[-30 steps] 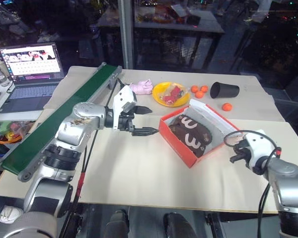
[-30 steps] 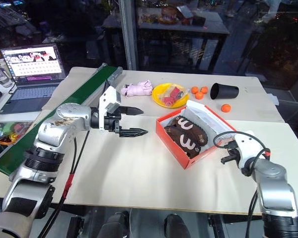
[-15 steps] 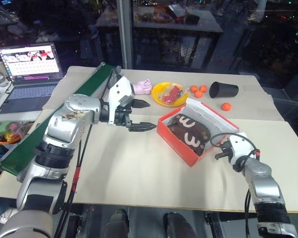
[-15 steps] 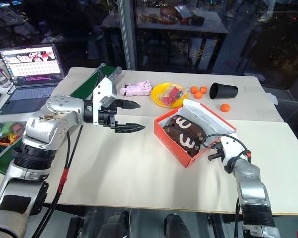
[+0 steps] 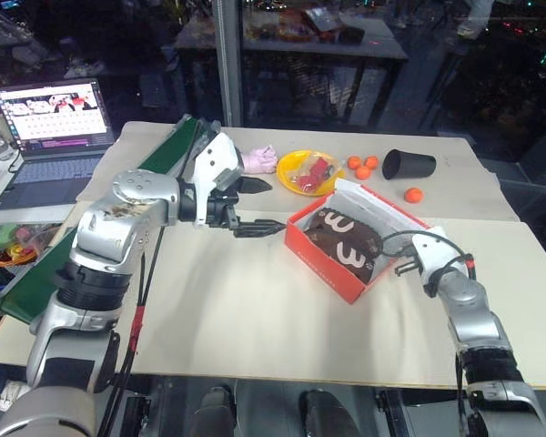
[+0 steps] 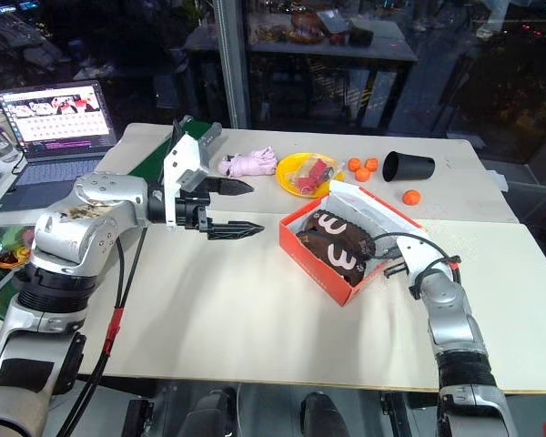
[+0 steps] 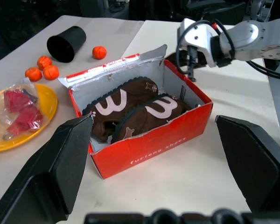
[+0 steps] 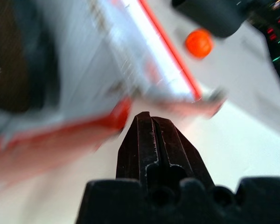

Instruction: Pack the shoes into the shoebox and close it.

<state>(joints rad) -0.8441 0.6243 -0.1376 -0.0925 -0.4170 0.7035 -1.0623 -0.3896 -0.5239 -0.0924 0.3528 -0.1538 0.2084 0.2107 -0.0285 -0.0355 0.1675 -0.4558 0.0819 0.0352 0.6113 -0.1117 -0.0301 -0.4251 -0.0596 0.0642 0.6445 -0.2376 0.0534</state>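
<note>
Right fingers (image 8: 149, 126) nearer shoebox (image 7: 144, 149); two shoes (image 7: 130, 109) inside

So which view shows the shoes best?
Left wrist view: both shoes lie side by side in the open box, their pale marks plain. The eye views show them smaller; the right wrist view gives a dark blur at its edge.

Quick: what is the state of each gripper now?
Left gripper: open, holding nothing.
Right gripper: closed, empty, beside the shoebox.
</note>
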